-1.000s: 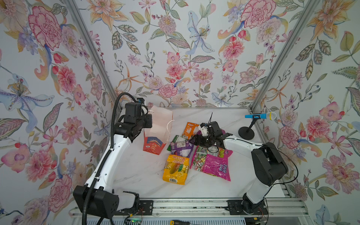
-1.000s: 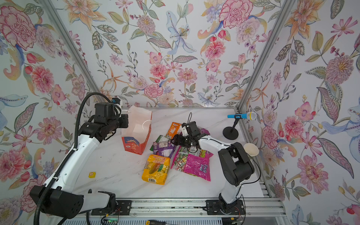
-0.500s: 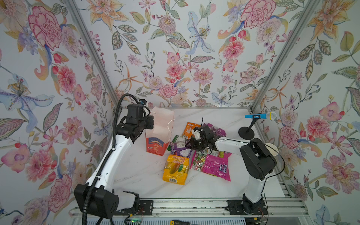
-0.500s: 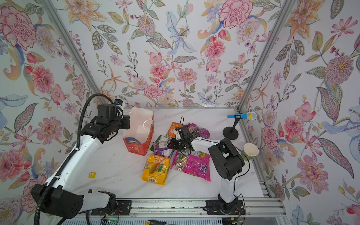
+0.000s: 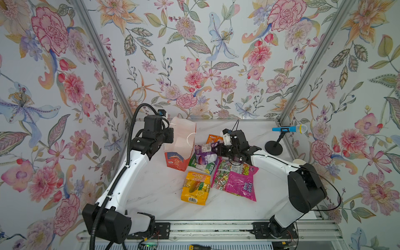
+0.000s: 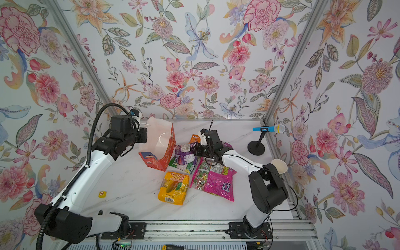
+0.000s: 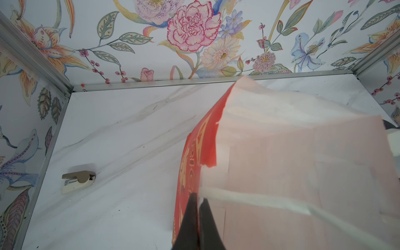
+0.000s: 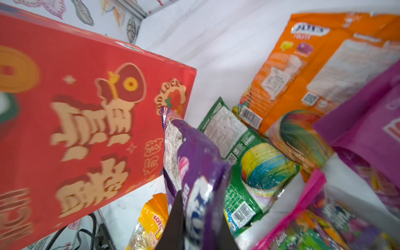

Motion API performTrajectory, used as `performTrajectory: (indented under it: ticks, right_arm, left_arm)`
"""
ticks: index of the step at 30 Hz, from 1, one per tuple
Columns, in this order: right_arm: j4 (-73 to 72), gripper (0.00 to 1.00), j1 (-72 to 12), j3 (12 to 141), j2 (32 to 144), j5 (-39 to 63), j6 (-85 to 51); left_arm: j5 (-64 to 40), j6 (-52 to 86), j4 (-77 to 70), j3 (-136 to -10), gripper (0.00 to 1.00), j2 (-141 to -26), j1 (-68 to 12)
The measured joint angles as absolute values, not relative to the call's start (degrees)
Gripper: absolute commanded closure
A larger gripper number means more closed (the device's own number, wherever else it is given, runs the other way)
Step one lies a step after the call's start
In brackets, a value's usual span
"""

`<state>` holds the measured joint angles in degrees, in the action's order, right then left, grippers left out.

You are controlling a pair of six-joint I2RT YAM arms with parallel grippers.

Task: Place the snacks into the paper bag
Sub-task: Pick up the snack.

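Right gripper (image 5: 218, 149) clamps a purple packet (image 5: 204, 154) at frame centre, just right of the paper bag (image 5: 179, 140) that the left gripper (image 7: 198, 198) pinches by its cord (image 7: 249, 198); all the snacks (image 5: 195, 187) are outside it, none bagged

A staged robot test cell rather than a lived-in room: flower-papered wall panels (image 5: 194, 54) joined by bare aluminium posts (image 5: 107, 65) box in a marble-look worktop (image 5: 155, 194). At the bottom of the frame, a left arm (image 5: 121, 179) and a right arm (image 5: 272, 164) are bolted to a metal rail (image 5: 216, 226), with cables exposed.
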<state>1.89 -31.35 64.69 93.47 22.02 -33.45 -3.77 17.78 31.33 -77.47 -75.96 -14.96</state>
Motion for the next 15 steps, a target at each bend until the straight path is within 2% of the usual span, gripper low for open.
performTrajectory:
  ticks: [6,15]
  right_arm:
    - [7.75,1.0,-29.02,71.29,87.64,18.63,-30.35]
    - [22.13,1.0,-30.02,91.48,83.05,7.92,-19.62]
  left_arm:
    - [-3.79,18.0,31.18,-76.95,1.0,-75.96,-15.0]
    - [-3.81,18.04,31.14,-76.88,1.0,-75.96,-15.25]
